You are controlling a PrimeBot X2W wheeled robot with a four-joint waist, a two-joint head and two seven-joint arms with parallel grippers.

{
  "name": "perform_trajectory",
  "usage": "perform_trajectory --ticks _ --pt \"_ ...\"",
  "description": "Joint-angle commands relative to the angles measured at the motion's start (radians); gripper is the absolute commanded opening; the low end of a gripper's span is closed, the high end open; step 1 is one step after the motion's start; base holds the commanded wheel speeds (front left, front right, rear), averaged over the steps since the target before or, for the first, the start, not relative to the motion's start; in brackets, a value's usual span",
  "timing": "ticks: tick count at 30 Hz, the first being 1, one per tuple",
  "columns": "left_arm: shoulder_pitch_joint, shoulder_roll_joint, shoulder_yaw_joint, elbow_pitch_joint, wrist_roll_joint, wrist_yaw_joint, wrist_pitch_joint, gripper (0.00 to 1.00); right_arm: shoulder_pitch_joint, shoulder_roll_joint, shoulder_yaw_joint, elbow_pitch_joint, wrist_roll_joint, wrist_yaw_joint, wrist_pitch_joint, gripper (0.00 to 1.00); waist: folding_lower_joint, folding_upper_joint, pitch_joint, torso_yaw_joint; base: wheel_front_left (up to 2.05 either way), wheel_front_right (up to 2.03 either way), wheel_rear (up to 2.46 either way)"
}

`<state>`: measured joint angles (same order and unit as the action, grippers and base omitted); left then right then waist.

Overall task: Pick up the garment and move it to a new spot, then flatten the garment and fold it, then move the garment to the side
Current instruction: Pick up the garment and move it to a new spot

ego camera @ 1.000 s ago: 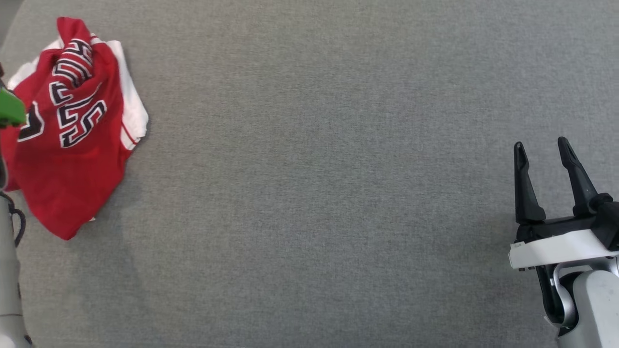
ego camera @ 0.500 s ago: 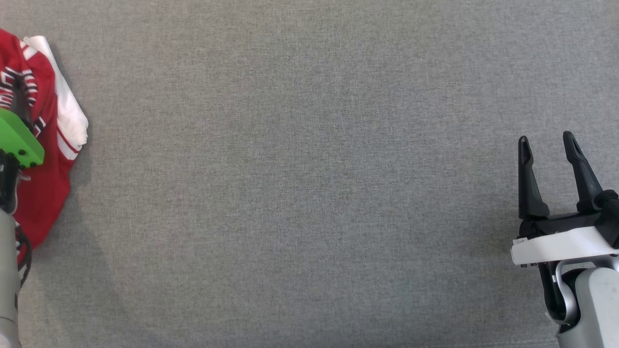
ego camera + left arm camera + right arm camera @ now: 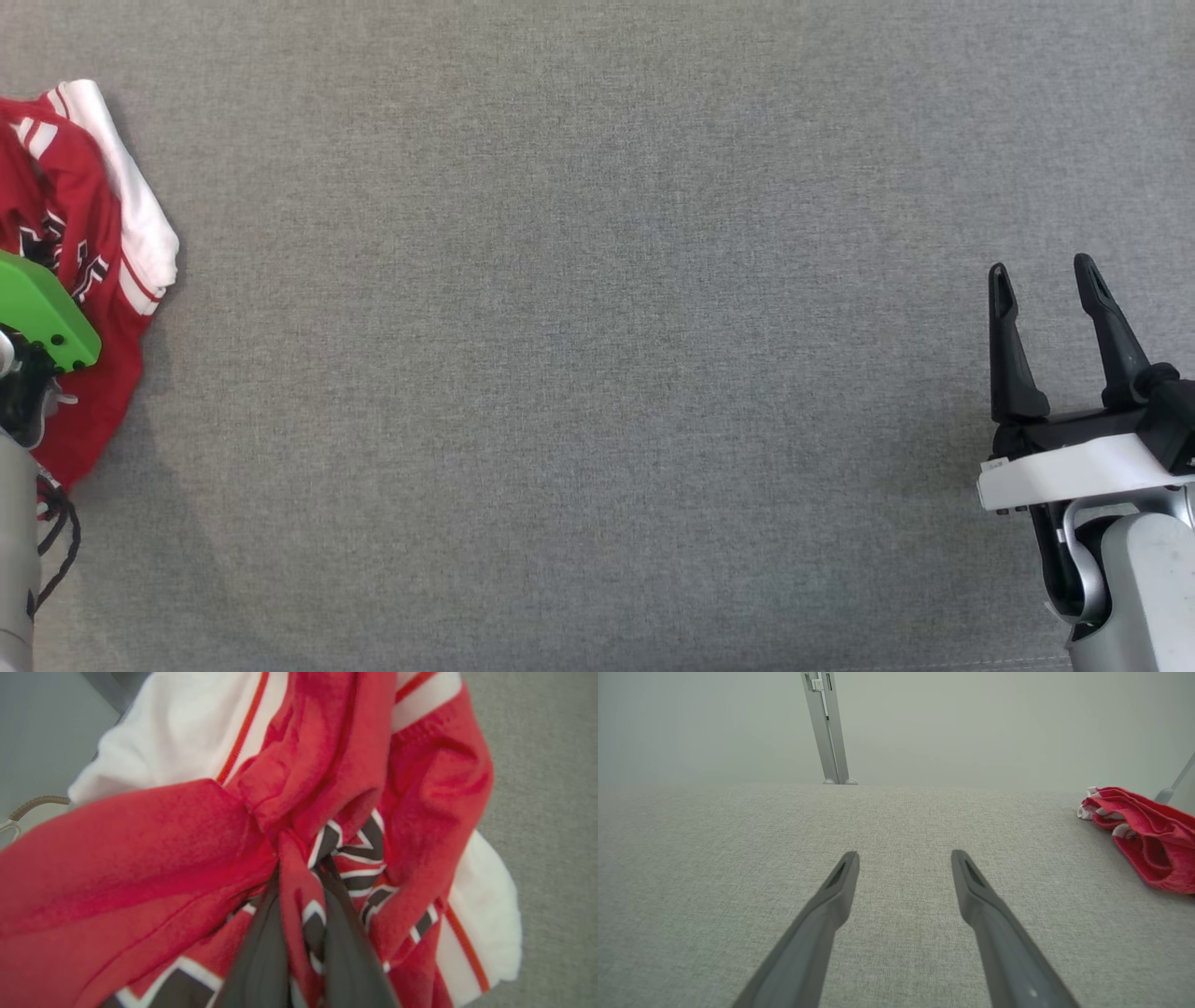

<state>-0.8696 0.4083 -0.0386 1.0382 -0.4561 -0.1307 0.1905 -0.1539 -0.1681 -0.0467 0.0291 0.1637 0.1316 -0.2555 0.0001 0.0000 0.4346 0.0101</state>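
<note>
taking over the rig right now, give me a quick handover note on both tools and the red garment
Left tool: shut, pinching a fold of the red and white garment.
Right tool: open, holding nothing, over the right side of the grey surface.
Garment: bunched up at the surface's left edge, not spread out.
Done: the grasp on the garment.
Left: carry it to a new spot, flatten it, fold it, then move it to the side.
</note>
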Motion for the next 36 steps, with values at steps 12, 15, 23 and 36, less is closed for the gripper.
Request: perform_trajectory --ticks 12,15,23,36 --pt "-0.055 0.04 -0.041 -0.063 0.041 0.006 -0.216 0.0 0.008 0.033 0.019 0.055 0.012 -0.002 -0.008 1.0 -0.0001 0.0 -0.129 -0.005 0.0 0.0 0.0" --pt "-0.078 0.041 -0.062 -0.102 0.06 0.005 -0.243 0.0 0.017 0.042 0.02 0.068 0.017 -0.002 -0.009 1.0 -0.0001 0.0 -0.16 -0.01 0.0 0.0 0.0" --pt "-0.13 0.034 -0.124 -0.277 0.087 0.002 -0.274 0.0 0.04 0.066 0.014 0.093 0.036 -0.002 -0.01 1.0 -0.0001 0.0 -0.233 -0.052 0.0 0.0 0.0" --pt "-0.15 -0.082 -0.218 -0.585 0.072 0.01 -0.203 0.0 0.077 0.097 0.008 0.11 0.048 -0.002 -0.01 1.0 -0.0001 0.0 -0.304 -0.206 0.0 0.0 0.0"
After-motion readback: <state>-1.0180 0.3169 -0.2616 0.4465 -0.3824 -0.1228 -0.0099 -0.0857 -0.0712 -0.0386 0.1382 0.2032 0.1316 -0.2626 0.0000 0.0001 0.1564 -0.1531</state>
